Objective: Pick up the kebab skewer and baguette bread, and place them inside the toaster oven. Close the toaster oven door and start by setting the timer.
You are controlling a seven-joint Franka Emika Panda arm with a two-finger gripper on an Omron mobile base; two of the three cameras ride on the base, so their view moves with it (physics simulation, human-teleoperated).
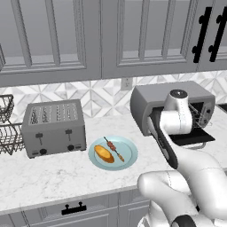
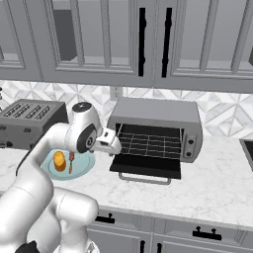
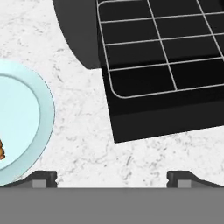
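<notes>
Marble bench [image 3: 109, 153] sits right under the end effector [image 3: 112, 177], fingers spread wide and holding nothing, hovering between the pale blue plate [image 1: 129, 153] and the toaster oven [image 2: 163, 116]. Kebab skewer [image 1: 114, 149] and baguette bread [image 1: 104, 154] lie on the plate; the toaster oven door [image 2: 148, 167] hangs open, wire rack [image 2: 150, 141] showing

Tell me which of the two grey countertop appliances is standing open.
The toaster oven, right of the plate: its door is folded down, showing the wire rack. The four-slot toaster has no door.
</notes>
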